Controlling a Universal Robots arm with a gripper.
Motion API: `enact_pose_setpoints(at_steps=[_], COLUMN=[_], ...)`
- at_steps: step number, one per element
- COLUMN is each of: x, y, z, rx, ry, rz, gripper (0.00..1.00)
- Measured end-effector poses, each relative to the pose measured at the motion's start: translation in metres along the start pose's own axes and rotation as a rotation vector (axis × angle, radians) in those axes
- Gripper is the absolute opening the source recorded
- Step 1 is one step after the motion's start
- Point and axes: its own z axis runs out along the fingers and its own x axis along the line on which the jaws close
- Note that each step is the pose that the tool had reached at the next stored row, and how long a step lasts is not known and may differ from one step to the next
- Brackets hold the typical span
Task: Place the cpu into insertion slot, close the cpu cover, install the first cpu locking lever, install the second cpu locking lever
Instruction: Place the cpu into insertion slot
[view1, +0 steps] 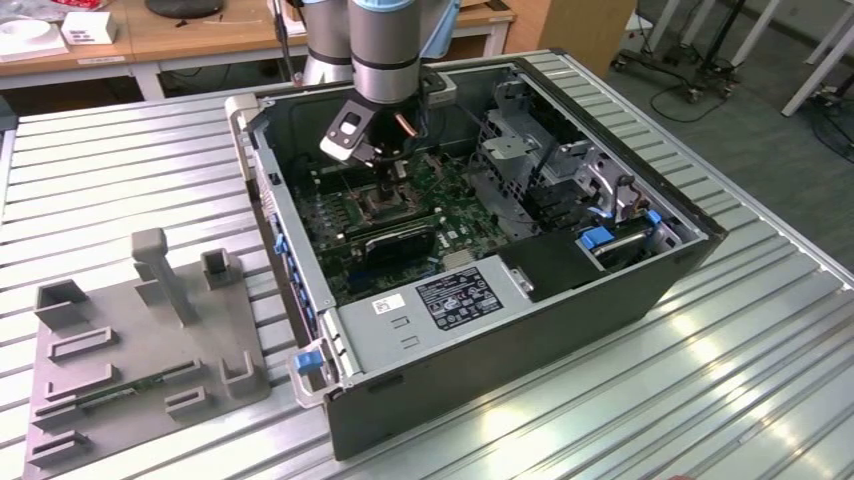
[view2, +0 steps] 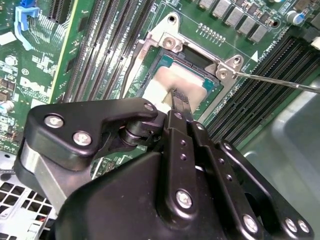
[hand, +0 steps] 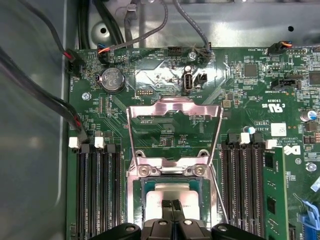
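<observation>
On a ribbed metal table (view1: 120, 150), inside the open computer case (view1: 534, 290), the gripper (hand: 172, 207), fingers drawn together, is touching the cpu (view2: 167, 82) sitting in the insertion slot (view2: 200, 62), while the cpu cover (hand: 172, 107) is standing open and a locking lever (view2: 280, 80) is lying unlatched, so closing and both levers are remaining

Motherboard (hand: 250, 95) green with fine pale traces. Memory slots (hand: 97, 190) black, white end clips. Cpu (view2: 170, 82) top pale silvery-beige. Cpu cover (hand: 150, 110) shiny silver frame; insertion slot (hand: 134, 200) rim also silver. Gripper (view2: 180, 102) glossy black with silver screws. Arm (view1: 387, 40) grey with light-blue trim. Case (view1: 534, 340) black. Table (view1: 120, 170) ribbed silver. Fixture (view1: 134, 350) plain grey. Latch (view2: 24, 22) bright blue.
</observation>
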Motion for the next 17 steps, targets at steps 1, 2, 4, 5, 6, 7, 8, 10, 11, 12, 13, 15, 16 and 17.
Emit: enact_pose_setpoints(at_steps=[1, 2, 4, 5, 6, 7, 8, 10, 11, 12, 13, 15, 16, 17], x=[0.0, 0.0, 0.0, 0.0, 0.0, 0.0, 0.0, 0.0001, 0.0001, 0.0, 0.0, 0.0, 0.0, 0.0], y=[-0.0001, -0.0001, -0.0001, -0.0001, -0.0001, -0.0001, -0.0001, -0.0001, -0.0002, -0.0001, -0.0001, -0.0001, -0.0001, -0.0001], z=[0.0006, 0.0006, 0.0006, 0.0006, 0.0007, 0.0007, 0.0008, 0.0009, 0.0009, 0.0008, 0.0008, 0.0008, 0.0008, 0.0009], rx=[0.0001, 0.0001, 0.0002, 0.0002, 0.0001, 0.0001, 0.0001, 0.0035, 0.0041, 0.0046, 0.0051, 0.0062, 0.0066, 0.0067], ry=[-0.0001, -0.0002, -0.0003, -0.0003, -0.0001, -0.0002, -0.0001, 0.0, -0.0001, -0.0002, -0.0003, -0.0003, -0.0003, -0.0002], rz=[0.0, 0.0, 0.0, 0.0, 0.0, 0.0, 0.0, 0.0, 0.0, 0.0, 0.0, 0.0, 0.0, 0.0], gripper=[0.11, 0.11, 0.11, 0.11, 0.11, 0.11, 0.11, 0.11, 0.11, 0.11, 0.11, 0.11, 0.11, 0.11])
